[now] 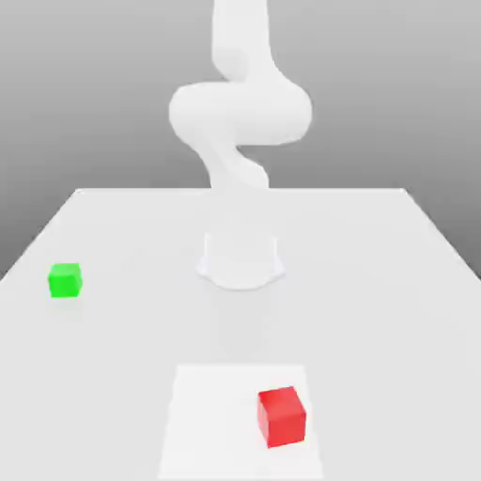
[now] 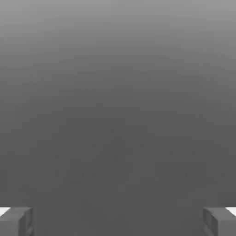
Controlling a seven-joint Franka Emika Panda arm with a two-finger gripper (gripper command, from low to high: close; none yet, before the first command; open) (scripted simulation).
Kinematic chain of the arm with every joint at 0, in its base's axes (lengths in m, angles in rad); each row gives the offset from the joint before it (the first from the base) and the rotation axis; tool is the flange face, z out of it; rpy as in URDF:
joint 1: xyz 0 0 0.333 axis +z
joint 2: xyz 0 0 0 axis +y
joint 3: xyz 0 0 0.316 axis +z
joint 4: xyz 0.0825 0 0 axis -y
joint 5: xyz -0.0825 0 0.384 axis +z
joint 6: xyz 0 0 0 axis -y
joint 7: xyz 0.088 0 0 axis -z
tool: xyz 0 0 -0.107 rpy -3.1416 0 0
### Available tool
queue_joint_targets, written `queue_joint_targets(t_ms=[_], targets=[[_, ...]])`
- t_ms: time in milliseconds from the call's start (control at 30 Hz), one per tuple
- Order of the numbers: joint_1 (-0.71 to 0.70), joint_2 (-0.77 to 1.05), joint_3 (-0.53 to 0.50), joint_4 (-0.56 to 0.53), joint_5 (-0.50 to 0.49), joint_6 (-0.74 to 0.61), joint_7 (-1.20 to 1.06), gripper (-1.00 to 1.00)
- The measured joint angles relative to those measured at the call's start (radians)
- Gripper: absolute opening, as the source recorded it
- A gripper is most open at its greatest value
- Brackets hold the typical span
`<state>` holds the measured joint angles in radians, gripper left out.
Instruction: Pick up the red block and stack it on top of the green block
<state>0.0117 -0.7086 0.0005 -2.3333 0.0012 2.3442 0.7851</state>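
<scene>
Pale table [image 1: 131, 329] (white patch [image 1: 211, 423] included), grey gradient backdrop [image 1: 376, 103]; end effector [image 2: 118, 222] spread wide, empty.

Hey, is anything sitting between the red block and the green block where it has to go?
Nothing visible stands between them: from the red block on the white patch to the green block, I see only tabletop.

This is a simulated robotics workspace, a bare virtual lab rather than a furnished room. A white robot arm [image 1: 246, 113] stands at a plain pale bench [image 1: 376, 319], with a white square patch [image 1: 211, 423] and a red block [image 1: 282, 416] in front of the arm, a green block [image 1: 65, 280] off to its side, and a smooth grey gradient as backdrop [image 1: 395, 94].
</scene>
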Motion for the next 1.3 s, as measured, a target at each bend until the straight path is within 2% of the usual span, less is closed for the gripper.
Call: queue_joint_targets(t_ms=[700,900,933,1133,1300], targets=[[0.077,0.768,0.030,-0.279,-0.005,0.371,-0.114,0.00],[0.086,0.985,0.021,-0.272,-0.023,0.538,-0.108,0.00],[0.088,1.013,0.018,-0.268,-0.025,0.561,-0.107,-1.00],[0.088,1.026,0.018,-0.266,-0.028,0.573,-0.104,-1.00],[0.082,0.894,0.027,-0.286,-0.017,0.460,-0.113,-1.00]])
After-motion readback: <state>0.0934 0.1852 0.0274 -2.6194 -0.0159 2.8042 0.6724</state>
